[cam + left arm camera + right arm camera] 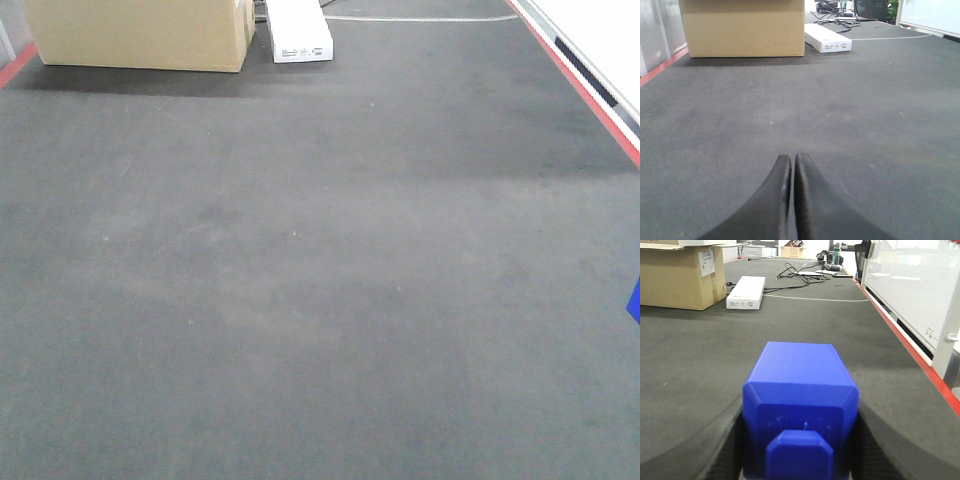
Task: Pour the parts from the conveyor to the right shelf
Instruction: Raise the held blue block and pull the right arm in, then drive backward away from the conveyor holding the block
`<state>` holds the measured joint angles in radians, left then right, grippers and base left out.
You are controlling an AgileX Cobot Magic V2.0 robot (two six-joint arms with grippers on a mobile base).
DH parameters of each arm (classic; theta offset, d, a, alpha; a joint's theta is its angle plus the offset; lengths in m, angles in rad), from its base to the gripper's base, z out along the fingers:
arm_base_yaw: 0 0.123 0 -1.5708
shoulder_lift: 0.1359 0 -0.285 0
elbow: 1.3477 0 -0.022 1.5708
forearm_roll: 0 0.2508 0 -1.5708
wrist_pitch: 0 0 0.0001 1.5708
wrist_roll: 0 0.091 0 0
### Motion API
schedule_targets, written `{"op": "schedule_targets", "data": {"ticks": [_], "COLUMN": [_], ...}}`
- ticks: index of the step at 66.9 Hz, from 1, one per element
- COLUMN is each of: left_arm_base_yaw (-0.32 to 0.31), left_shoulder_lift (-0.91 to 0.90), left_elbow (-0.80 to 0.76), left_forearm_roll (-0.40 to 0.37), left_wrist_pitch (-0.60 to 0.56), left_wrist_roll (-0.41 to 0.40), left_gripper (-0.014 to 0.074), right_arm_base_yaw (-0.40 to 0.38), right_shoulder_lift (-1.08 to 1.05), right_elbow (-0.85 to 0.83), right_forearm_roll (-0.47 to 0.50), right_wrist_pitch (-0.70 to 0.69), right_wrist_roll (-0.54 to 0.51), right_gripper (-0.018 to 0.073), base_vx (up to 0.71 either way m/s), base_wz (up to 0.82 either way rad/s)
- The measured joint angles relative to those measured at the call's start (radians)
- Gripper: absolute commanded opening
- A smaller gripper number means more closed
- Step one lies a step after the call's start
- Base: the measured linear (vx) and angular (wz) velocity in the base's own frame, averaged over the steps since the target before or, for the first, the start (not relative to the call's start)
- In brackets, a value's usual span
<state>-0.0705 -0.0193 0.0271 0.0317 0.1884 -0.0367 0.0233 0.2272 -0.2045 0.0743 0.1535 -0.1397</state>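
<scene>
The right gripper (800,407) is clamping the blue block (800,385), its dark fingers (722,440) pressing against the block's two sides, with the small stud facing the wrist camera. The block is over the grey belt (300,280), towards its right side; whether it is touching the felt cannot be told. In the front view only a blue sliver (634,300) is showing at the right border, too cut off to identify. The left gripper (792,161) is held level well above the belt with its fingers pressed together, holding nothing. At the far end of the belt a cardboard box (140,35) is standing, and a flat white box (298,30) is lying just beside it. Black cables (800,272) are trailing across the felt behind the white box. A red edge (920,365) is running along the belt's right side, with a white panel (910,285) standing just beyond it.
</scene>
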Motion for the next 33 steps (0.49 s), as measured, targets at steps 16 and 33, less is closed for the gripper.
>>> {"op": "schedule_targets", "data": {"ticks": [16,33], "left_arm_base_yaw": [0.0,0.0], "left_shoulder_lift": [0.0,0.0], "left_elbow": [0.0,0.0], "left_forearm_roll": [0.0,0.0], "left_wrist_pitch": [0.0,0.0], "left_wrist_roll": [0.0,0.0], "left_gripper": [-0.0006,-0.0006], "right_arm_base_yaw": [0.0,0.0], "right_shoulder_lift": [0.0,0.0], "right_elbow": [0.0,0.0], "right_forearm_roll": [0.0,0.0], "right_wrist_pitch": [0.0,0.0], "right_wrist_roll": [0.0,0.0], "right_gripper": [-0.0002,-0.0002], "base_vx": [-0.26,-0.41], "base_wz": [-0.03,-0.09]}}
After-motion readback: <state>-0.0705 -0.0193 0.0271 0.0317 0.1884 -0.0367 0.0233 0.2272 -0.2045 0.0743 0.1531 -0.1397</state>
